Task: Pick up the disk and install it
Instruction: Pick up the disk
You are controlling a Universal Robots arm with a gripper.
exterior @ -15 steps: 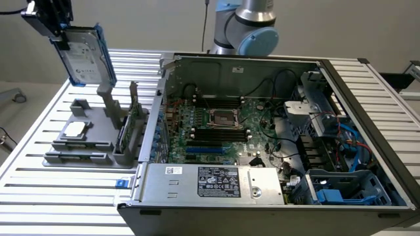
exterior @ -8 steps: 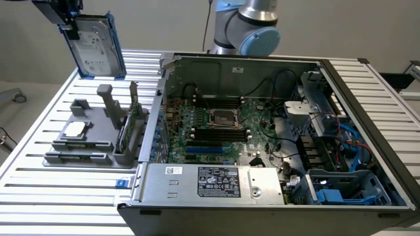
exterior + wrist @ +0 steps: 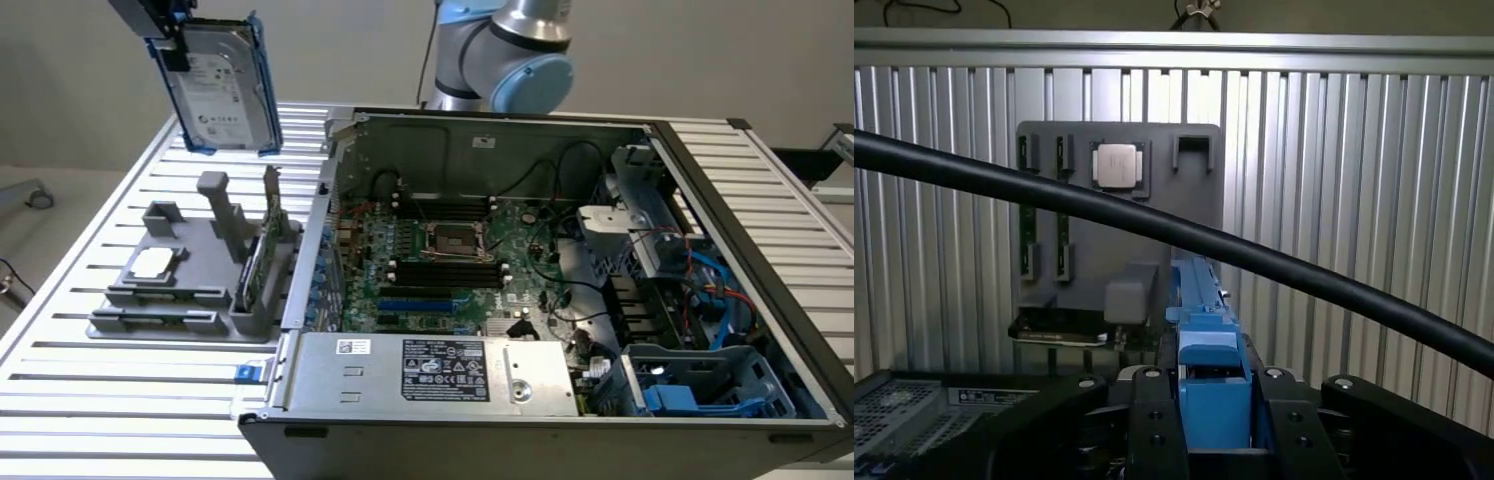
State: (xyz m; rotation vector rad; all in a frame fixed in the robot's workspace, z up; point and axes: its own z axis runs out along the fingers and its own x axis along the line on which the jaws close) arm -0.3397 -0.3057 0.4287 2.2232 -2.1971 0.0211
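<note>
Gripper [image 3: 174, 45] clamps the silver, white-labelled, blue-railed disk [image 3: 224, 92] upright above the table [image 3: 80, 400].

Silver arm [image 3: 461, 48], pale-blue joint caps [image 3: 534, 85]; black cable [image 3: 1154, 225]; black screwed hand [image 3: 1211, 408].

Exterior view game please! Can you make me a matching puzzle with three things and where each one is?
Things:
1. disk
2. processor chip
3. green circuit card

Places:
A. lying flat on the grey holder
B. standing upright in the grey holder
C. held up in the air by the gripper

Pairs: 1-C, 2-A, 3-B
</note>
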